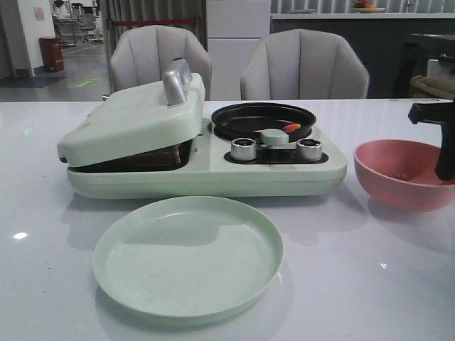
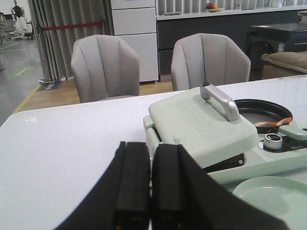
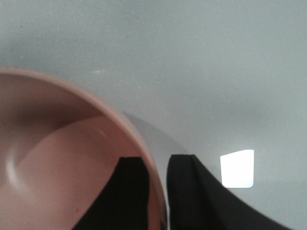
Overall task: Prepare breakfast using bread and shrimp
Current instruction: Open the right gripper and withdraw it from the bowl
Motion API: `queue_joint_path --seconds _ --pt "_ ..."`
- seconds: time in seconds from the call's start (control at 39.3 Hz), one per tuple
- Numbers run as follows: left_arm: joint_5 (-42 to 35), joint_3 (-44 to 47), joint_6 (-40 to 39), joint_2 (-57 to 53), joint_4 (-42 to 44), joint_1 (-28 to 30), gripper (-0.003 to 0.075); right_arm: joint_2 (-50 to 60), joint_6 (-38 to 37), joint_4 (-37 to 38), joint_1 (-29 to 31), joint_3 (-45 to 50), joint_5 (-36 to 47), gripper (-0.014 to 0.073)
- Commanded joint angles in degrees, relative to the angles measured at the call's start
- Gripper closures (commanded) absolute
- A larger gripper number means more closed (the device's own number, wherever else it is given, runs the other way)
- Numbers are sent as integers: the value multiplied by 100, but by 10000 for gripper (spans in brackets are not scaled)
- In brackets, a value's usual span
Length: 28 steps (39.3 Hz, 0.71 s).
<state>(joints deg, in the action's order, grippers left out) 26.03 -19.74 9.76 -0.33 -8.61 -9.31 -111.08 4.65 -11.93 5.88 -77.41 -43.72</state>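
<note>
- The pink bowl's (image 1: 398, 174) rim is straddled by the right gripper (image 3: 156, 191), fingers narrowed about the wall; if it is lifted off-centre, the bowl could be tipped or slid across the table (image 1: 370, 284).
- The left gripper (image 2: 151, 184) is seen pressed together, holding nothing, short of the breakfast maker (image 1: 206, 167).
- Bread (image 1: 153, 158) appears clamped under the tilted lid (image 1: 131, 117); scorching may be risked if it is left.
- One shrimp (image 1: 291, 128) is seen in the black pan (image 1: 263, 119).
- Counted: one green plate (image 1: 188, 256), two knobs (image 1: 243, 149), one bowl, two chairs (image 1: 160, 60).
</note>
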Motion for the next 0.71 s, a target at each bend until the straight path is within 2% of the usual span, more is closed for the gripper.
queue_joint_path --seconds 0.0,0.1,0.38,0.51,0.69 --pt "-408 -151 -69 -86 -68 -39 606 260 110 30 17 -137 146 211" --pt "-408 -151 -69 -86 -68 -39 606 314 115 129 17 -249 -39 145" --pt "-408 -151 -69 -86 -68 -39 606 1143 275 242 -70 -536 -68 147" --pt "-408 -151 -69 -86 -68 -39 606 1634 698 156 -343 -536 59 147" --pt "-408 -151 -69 -86 -68 -39 606 2348 722 -213 -691 -381 201 147"
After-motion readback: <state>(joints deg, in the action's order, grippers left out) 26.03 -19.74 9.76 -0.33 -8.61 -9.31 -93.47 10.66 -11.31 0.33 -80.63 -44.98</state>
